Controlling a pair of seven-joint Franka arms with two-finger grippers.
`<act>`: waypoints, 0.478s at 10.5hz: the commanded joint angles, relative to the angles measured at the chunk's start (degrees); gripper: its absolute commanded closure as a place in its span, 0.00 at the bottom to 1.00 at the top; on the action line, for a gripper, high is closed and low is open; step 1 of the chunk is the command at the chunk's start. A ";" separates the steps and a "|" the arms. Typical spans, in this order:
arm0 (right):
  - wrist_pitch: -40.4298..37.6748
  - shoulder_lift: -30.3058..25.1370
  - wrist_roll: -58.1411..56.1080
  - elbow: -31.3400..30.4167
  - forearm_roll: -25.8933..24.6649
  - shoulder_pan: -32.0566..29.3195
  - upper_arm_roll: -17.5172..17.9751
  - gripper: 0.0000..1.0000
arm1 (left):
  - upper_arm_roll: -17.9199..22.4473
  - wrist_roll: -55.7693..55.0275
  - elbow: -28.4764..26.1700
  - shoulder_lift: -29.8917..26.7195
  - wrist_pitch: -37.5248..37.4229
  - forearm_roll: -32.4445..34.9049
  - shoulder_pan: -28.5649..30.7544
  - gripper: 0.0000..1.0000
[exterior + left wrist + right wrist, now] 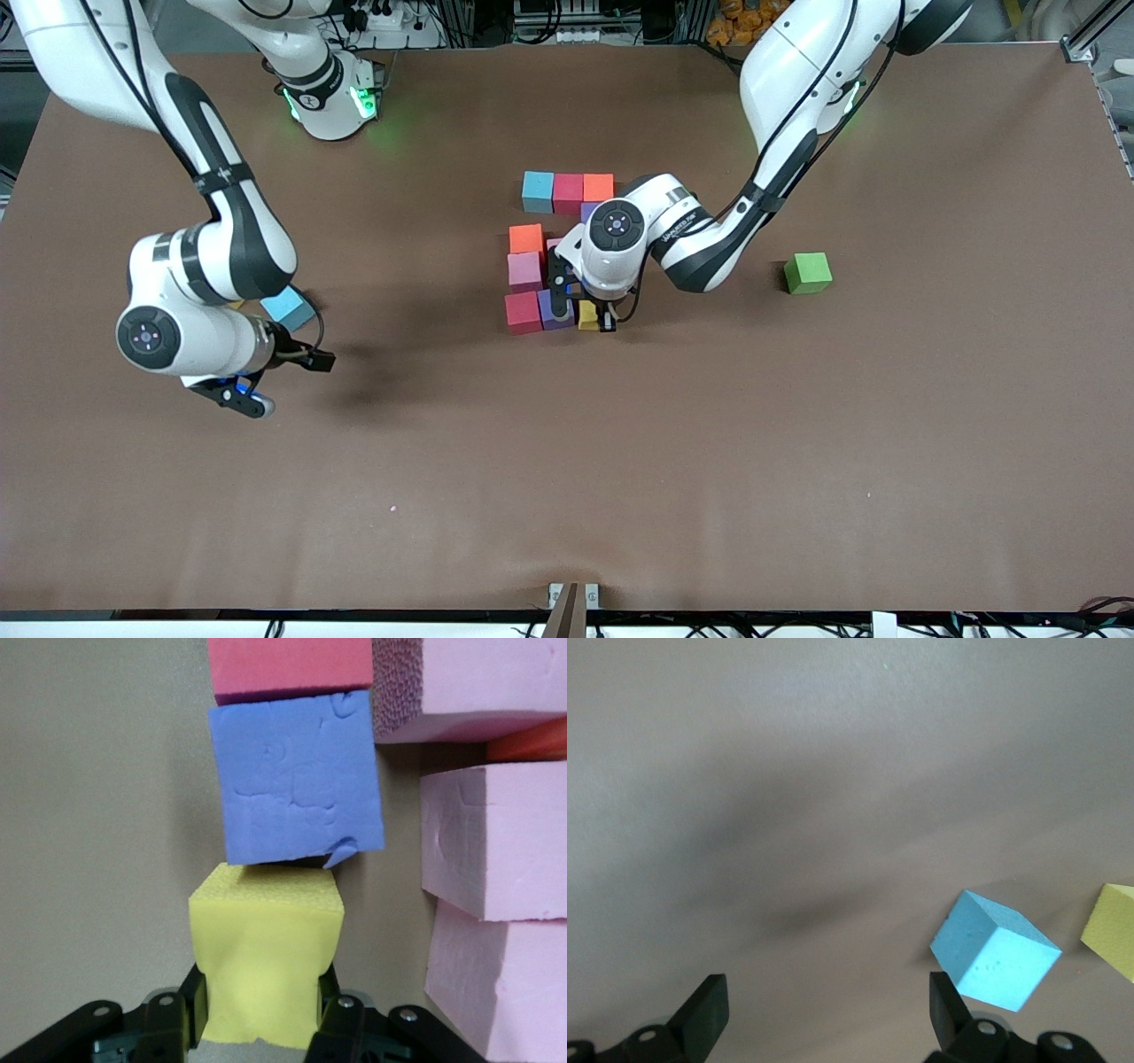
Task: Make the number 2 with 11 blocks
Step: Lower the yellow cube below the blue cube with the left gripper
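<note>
A green cube (807, 272) sits alone on the table (567, 478), well apart from the left gripper (595, 321), toward the left arm's end. A light blue cube (289, 307) lies just beside the right arm's wrist, with a yellow block (1114, 928) near it in the right wrist view; both rest close to the right gripper (237, 396) but outside its fingers.

The block figure crowds the left gripper. Farthest from the front camera runs a row of blue block (537, 191), red block (568, 192) and orange block (598, 187). An orange block (525, 237), a pink block (524, 269) and a red block (523, 311) form a column on the side toward the right arm. A purple block (553, 309) stands between that red block and the gripper. In the left wrist view, pink blocks (496, 850) line one side of the gripper, close by.

The left gripper is down at the end of the figure's nearest row, its fingers (190, 1005) clamped on a yellow block (264, 966), squeezing its sides inward. That block's edge touches the purple one, which sits slightly turned.

The right gripper hovers over bare table, fingers (704, 1014) spread wide, holding nothing; this arm is moving.
</note>
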 commanded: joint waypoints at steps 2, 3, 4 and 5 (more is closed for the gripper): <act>5.19 -10.23 -3.41 -13.48 0.21 -0.78 1.27 0.00 | 0.51 -1.54 2.08 1.50 -0.76 1.01 -1.39 0.60; 5.28 -12.43 -4.20 -15.85 0.30 -0.78 2.32 0.00 | 0.60 -1.54 2.35 1.50 -0.76 1.01 -1.65 0.59; 5.28 -14.89 -5.94 -18.05 1.08 -0.78 2.68 0.00 | 0.60 -1.54 2.53 1.76 -0.76 1.01 -1.66 0.55; 5.20 -17.00 -8.22 -19.20 4.05 -0.69 2.68 0.00 | 0.60 -1.63 2.53 1.85 -0.68 1.01 -1.66 0.06</act>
